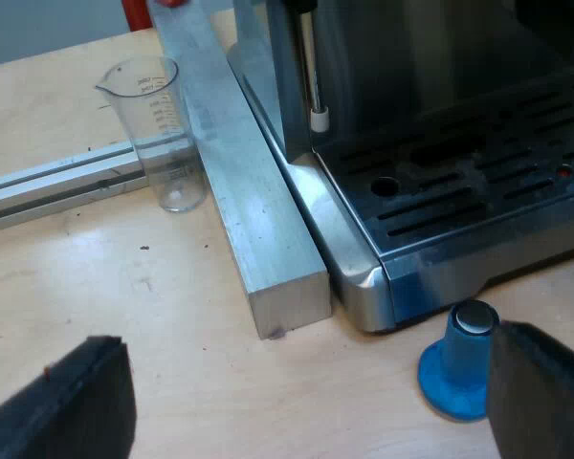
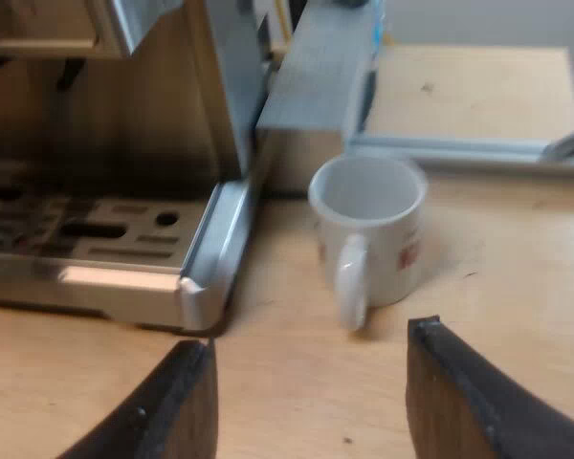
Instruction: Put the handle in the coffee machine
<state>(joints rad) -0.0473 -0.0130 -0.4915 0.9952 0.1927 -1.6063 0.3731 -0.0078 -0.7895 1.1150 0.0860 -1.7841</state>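
Left wrist view: left gripper (image 1: 306, 406) wide apart, empty, near blue tamper (image 1: 456, 378) at espresso machine (image 1: 459, 191).
Right gripper (image 2: 311, 392) wide apart, empty, facing mug (image 2: 373, 225).

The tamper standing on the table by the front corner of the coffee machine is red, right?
No, the colour is wrong. The tamper is blue, with a silvery top, as the left wrist view shows. It does stand on the table by the front corner of the coffee machine.
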